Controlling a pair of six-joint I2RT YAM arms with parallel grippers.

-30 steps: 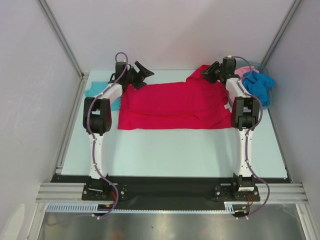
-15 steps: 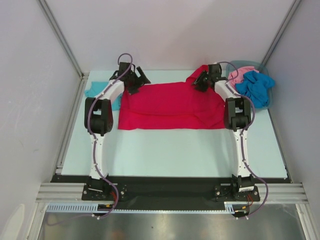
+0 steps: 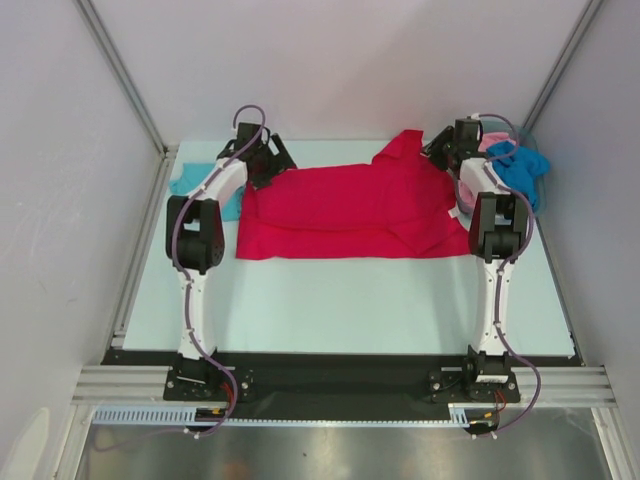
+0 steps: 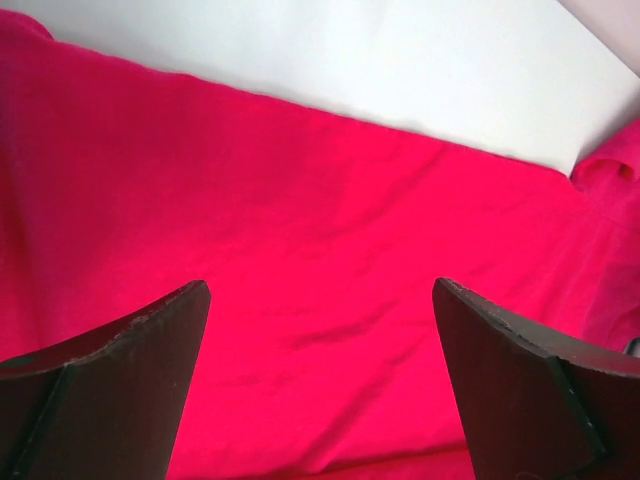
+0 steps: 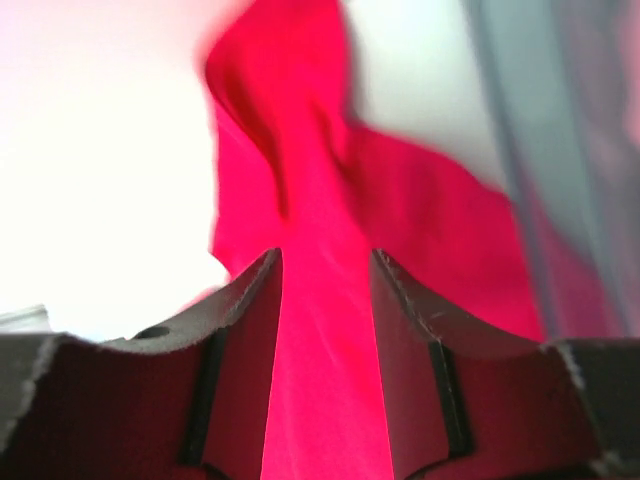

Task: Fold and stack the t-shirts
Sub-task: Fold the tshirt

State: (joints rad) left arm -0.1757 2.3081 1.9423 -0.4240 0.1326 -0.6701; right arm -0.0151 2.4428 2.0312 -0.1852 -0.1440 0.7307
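Two hands sit at the far edge of the red t-shirt (image 3: 340, 210), one near each far corner. This looks like the setup for drawing that edge toward the near side as a fold. The left hand (image 4: 320, 290) hovers with its jaws spread as wide as they go and nothing between them. Red cloth lies directly beneath it and runs on ahead of its fingertips to where the pale surface (image 3: 350, 300) begins. Placed like that, it seems ready to drop and pinch the corner below.

The right hand (image 5: 325, 258) has its jaws partly apart. Red cloth shows through the gap and no fold looks pinched there, though that view is blurred. Just ahead of its fingertips part of the shirt stands up in a peak, probably a sleeve or shoulder not yet flattened. To its right runs the wall of the grey bin (image 5: 505, 120).

The red shirt is bright and plain, spread broadly and mostly flat with soft creases. Its near edge is straight, and a layer is lapped over on the side nearer the right hand. A light teal t-shirt (image 3: 185, 183) lies off the left hand's outer side, partly hidden by that arm. A pink t-shirt (image 3: 490, 145) and a deep blue t-shirt (image 3: 520, 165) are bunched in the bin beside the right hand, by my reading not yet folded.
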